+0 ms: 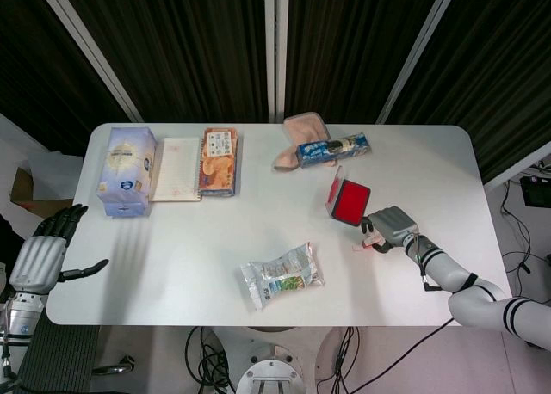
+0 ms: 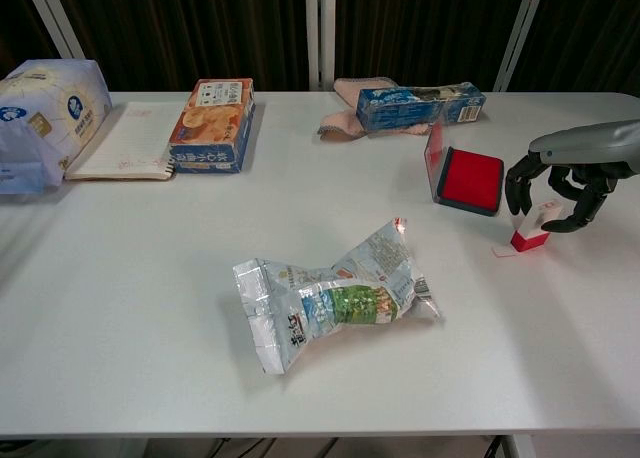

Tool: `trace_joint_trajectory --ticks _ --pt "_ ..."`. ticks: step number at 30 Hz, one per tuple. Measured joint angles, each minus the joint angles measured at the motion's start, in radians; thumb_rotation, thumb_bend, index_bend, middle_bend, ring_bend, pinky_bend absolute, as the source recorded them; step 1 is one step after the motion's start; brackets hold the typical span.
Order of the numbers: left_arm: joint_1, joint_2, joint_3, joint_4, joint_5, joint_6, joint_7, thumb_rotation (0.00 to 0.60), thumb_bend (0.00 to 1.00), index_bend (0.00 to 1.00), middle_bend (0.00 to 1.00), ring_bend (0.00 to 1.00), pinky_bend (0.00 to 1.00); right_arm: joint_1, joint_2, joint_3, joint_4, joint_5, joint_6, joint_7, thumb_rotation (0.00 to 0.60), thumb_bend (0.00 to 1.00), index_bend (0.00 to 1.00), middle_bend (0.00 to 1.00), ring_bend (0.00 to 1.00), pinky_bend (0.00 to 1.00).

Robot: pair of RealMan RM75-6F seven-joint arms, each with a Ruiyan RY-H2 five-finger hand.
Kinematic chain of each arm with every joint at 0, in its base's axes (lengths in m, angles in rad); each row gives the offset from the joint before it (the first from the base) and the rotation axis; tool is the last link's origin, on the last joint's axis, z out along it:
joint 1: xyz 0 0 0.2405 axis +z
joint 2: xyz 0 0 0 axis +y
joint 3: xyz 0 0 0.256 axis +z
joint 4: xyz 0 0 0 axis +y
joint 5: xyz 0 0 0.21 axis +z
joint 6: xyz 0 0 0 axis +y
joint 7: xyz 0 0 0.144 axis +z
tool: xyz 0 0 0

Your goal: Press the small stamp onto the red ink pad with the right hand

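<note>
The white table [image 1: 207,239] fills the head view, and most of its load sits along the far edge: a tissue pack [image 1: 127,170] at about ten o'clock from the table's middle, a notebook [image 1: 176,169] and a snack box [image 1: 219,161] beside it, then a pink cloth [image 1: 300,134] and a blue biscuit box [image 1: 333,149] near twelve to one. A crumpled foil bag [image 2: 335,296] lies alone toward six o'clock. The red ink pad [image 2: 470,180] sits open at about three o'clock, its lid standing upright on the side toward the table's middle. Just beyond it, at roughly four o'clock from the pad, the right hand [image 2: 560,183] curls over the small stamp [image 2: 532,228], fingers closed round its white top; the stamp looks tilted, its red base touching the table beside a small pale cap [image 2: 502,250]. The left hand [image 1: 39,256] hangs off the table at eight o'clock, fingers spread, holding nothing. To do this well, I would firm the grip, lift the stamp clear, level it, then travel toward ten o'clock and descend flat onto the red felt. Approach from the open side; the upright lid blocks the far one. The near edge has free room.
</note>
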State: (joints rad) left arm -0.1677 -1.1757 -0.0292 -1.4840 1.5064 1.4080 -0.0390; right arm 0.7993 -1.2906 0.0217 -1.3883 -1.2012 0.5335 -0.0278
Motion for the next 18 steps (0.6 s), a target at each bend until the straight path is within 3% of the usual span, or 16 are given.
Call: trace_joint_trajectory --ticks 11,18 --pt "0.002 0.002 0.001 -0.002 0.002 0.004 0.001 0.112 0.0 0.0 0.07 0.08 0.17 0.0 0.045 -0.007 -0.052 -0.039 0.007 0.003 0.6 0.24 0.18 0.21 0.74 0.98" --pt "0.002 0.002 0.0 -0.002 0.0 0.004 0.0 0.11 0.0 0.0 0.07 0.08 0.17 -0.049 0.138 -0.02 -0.15 -0.102 0.145 -0.042 0.6 0.22 0.06 0.16 0.74 0.98"
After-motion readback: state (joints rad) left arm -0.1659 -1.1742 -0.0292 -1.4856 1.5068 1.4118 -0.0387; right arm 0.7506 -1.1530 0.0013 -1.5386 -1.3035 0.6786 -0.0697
